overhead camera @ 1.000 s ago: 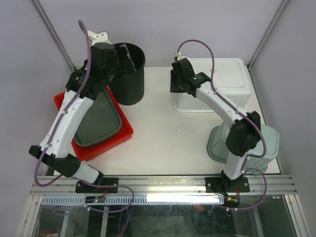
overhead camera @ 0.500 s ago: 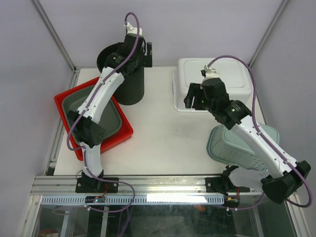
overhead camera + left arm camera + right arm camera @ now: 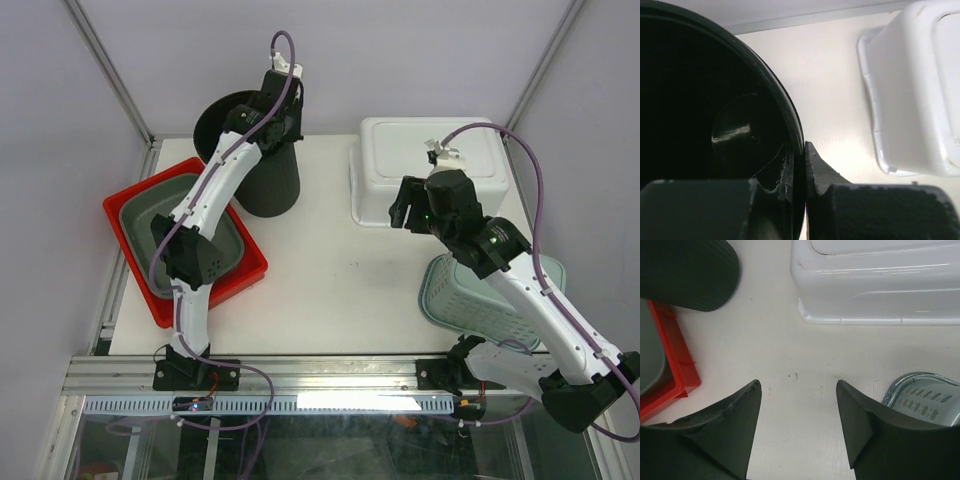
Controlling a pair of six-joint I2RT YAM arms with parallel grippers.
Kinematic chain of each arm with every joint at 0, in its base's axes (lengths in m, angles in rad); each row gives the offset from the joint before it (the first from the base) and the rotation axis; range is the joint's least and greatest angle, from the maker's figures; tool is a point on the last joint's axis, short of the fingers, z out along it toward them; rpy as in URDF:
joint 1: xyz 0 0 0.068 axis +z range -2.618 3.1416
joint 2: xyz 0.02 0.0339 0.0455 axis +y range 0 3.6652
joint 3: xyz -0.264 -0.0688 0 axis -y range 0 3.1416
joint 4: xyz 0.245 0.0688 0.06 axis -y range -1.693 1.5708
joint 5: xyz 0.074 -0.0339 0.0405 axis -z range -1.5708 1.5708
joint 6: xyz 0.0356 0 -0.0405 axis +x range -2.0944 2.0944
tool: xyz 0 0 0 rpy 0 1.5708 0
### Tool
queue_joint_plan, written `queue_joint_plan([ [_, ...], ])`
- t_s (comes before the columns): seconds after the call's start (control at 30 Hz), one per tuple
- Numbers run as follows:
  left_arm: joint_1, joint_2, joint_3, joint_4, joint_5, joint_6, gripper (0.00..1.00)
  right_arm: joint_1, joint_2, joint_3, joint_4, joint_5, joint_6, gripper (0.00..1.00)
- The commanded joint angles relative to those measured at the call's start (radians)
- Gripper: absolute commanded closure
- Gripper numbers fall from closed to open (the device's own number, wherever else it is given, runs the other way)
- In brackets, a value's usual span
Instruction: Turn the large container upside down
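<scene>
Where the rim of the black bucket meets the left end effector, the two fingers are clenched on it. In the left wrist view one finger sits inside the wall and the other outside, with the thin rim pinched between them. The bucket stands at the upper left of the bench, against the back edge, with its open mouth up. It is a tall, round, dark tub with a ribbed outer wall, and a faint gleam shows on its bottom deep inside.

Just below and left of it lies a red tray with a grey basin in it. A white tub lies bottom up in the upper right of the frame, well apart from the bucket.

The right end effector hangs over bare bench just below the white tub's near edge, fingers spread wide and holding nothing. A pale green basket lies at the lower right.
</scene>
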Motion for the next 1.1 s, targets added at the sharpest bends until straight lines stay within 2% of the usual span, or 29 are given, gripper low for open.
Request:
queue_joint_plan([
  [0.0, -0.003, -0.082, 0.095, 0.042, 0.128, -0.025, 1.0, -0.003, -0.025, 0.05, 0.01, 0.042, 0.016, 0.35],
  [0.13, -0.006, -0.182, 0.115, 0.062, 0.283, -0.115, 1.0, -0.003, -0.032, 0.052, 0.009, 0.043, 0.018, 0.35],
  [0.3, -0.003, -0.34, 0.049, 0.078, 0.421, -0.236, 1.0, -0.003, -0.05, 0.096, -0.013, 0.073, -0.002, 0.35],
  [0.47, 0.044, -0.49, -0.174, 0.091, 0.628, -0.317, 1.0, -0.026, -0.084, 0.156, -0.048, 0.042, -0.013, 0.21],
  [0.57, 0.067, -0.568, -0.349, 0.156, 0.758, -0.36, 1.0, -0.095, -0.073, 0.183, -0.085, -0.112, 0.004, 0.14],
  [0.73, 0.082, -0.685, -0.621, 0.329, 0.951, -0.458, 1.0, -0.313, -0.061, 0.125, -0.056, -0.597, 0.115, 0.13],
  [0.83, 0.083, -0.722, -0.795, 0.523, 1.089, -0.582, 1.0, -0.446, -0.08, 0.017, 0.035, -0.859, 0.216, 0.13],
  [0.9, 0.082, -0.733, -0.903, 0.659, 1.135, -0.653, 1.0, -0.5, -0.09, -0.045, 0.05, -0.935, 0.264, 0.13],
  [0.97, 0.083, -0.737, -0.982, 0.748, 1.161, -0.693, 1.0, -0.515, -0.106, -0.09, 0.043, -0.942, 0.279, 0.13],
  [1.07, 0.082, -0.715, -1.028, 0.775, 1.162, -0.681, 1.0, -0.516, -0.138, -0.14, 0.004, -0.914, 0.298, 0.13],
])
